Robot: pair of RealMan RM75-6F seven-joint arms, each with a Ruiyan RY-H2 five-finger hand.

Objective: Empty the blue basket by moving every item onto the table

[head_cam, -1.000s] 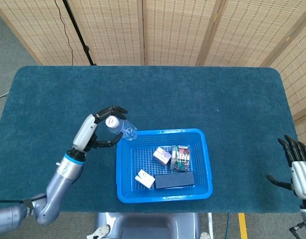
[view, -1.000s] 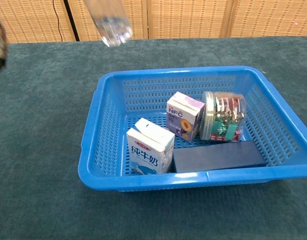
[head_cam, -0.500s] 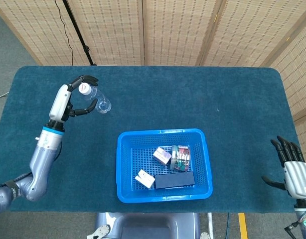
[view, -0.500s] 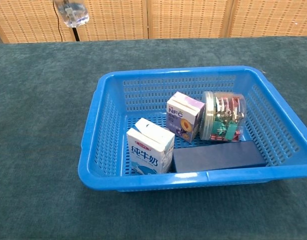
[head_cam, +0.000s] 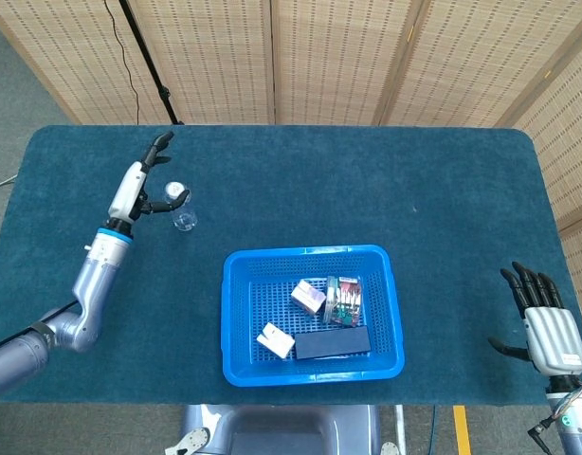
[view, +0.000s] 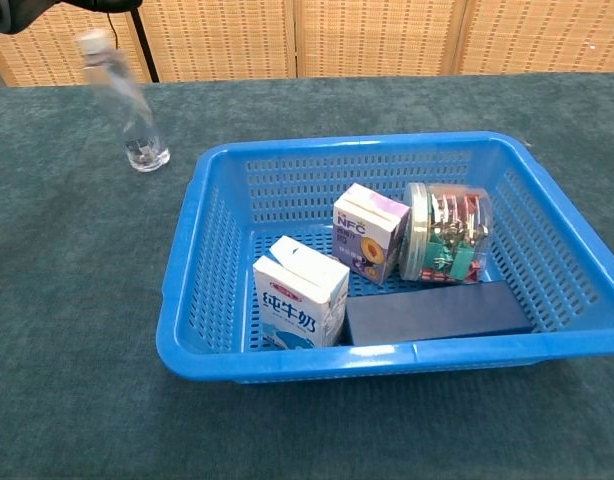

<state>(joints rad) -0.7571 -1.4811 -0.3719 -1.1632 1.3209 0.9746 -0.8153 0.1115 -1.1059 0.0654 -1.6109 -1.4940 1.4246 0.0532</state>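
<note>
The blue basket [head_cam: 313, 254] [view: 387, 355] sits at the front middle of the table. Inside it are a white milk carton [head_cam: 275, 339] [view: 299, 300], a purple juice carton [head_cam: 309, 297] [view: 370, 232], a clear jar of coloured clips [head_cam: 344, 300] [view: 449, 232] and a dark blue box [head_cam: 332, 342] [view: 437, 312]. A clear water bottle [head_cam: 182, 210] [view: 127, 115] stands with its base on the table left of the basket, leaning and blurred. My left hand [head_cam: 141, 182] is just left of its cap with fingers spread, not holding it. My right hand [head_cam: 539, 318] hangs open over the table's right front corner.
The teal tablecloth [head_cam: 367, 180] covers the whole table. Woven folding screens [head_cam: 338, 57] stand behind it, with a black stand [head_cam: 144, 57] at the back left.
My left hand carried the bottle from the basket's back left corner out to the far left, set it on the table and opened. The right hand drifted slightly inward.
</note>
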